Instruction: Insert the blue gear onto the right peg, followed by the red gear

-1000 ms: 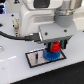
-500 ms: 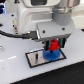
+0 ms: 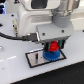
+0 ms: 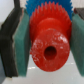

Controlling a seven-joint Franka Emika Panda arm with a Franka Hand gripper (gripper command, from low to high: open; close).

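- Red gear (image 4: 47,42): toothed, raised hub with centre hole; clamped between the gripper (image 3: 51,47) jaws.
- Blue gear (image 4: 34,6): mostly hidden behind it.
- Right peg: not discernible.

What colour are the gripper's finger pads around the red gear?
Teal green pads, clearest in the wrist view, either side of the red gear.
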